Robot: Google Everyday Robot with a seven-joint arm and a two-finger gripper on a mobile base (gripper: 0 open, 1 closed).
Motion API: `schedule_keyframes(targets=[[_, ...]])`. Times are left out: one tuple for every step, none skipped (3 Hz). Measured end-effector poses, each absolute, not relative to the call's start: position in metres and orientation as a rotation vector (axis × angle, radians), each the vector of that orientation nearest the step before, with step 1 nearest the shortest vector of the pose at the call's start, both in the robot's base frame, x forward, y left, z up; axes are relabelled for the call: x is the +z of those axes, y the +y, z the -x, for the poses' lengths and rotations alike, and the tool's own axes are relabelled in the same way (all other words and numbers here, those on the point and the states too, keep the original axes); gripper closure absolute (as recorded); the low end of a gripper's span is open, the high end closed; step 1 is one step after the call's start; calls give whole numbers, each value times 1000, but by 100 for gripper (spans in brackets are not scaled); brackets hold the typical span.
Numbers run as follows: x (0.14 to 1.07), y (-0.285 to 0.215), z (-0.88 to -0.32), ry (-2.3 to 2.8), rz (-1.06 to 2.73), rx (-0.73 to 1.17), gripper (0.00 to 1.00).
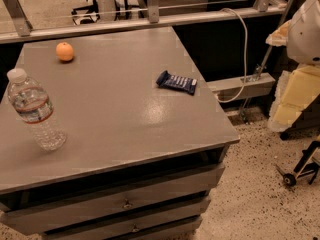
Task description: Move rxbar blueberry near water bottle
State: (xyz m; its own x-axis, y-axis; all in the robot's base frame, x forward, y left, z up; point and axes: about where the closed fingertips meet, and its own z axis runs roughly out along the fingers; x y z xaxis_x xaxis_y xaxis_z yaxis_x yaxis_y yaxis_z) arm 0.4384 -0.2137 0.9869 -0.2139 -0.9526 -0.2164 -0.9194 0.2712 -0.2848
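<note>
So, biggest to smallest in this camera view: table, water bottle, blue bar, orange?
Table, water bottle, rxbar blueberry, orange; the bottle stands nearest the camera, which flatters it. The gripper hangs right of the table.

- An orange (65, 51) sits far left on the grey table (125, 129).
- Three drawers (125, 203) face the near side.
- A white cable (244, 44) hangs right of the table, above speckled floor (250, 204).
</note>
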Motion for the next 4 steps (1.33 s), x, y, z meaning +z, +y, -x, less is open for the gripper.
schedule_keyframes(targets=[[987, -214, -438, 2203, 1705, -134, 0], [983, -214, -468, 2159, 1660, -85, 0], [974, -210, -525, 2102, 1565, 42, 0], [960, -193, -573, 2056, 1493, 163, 0]])
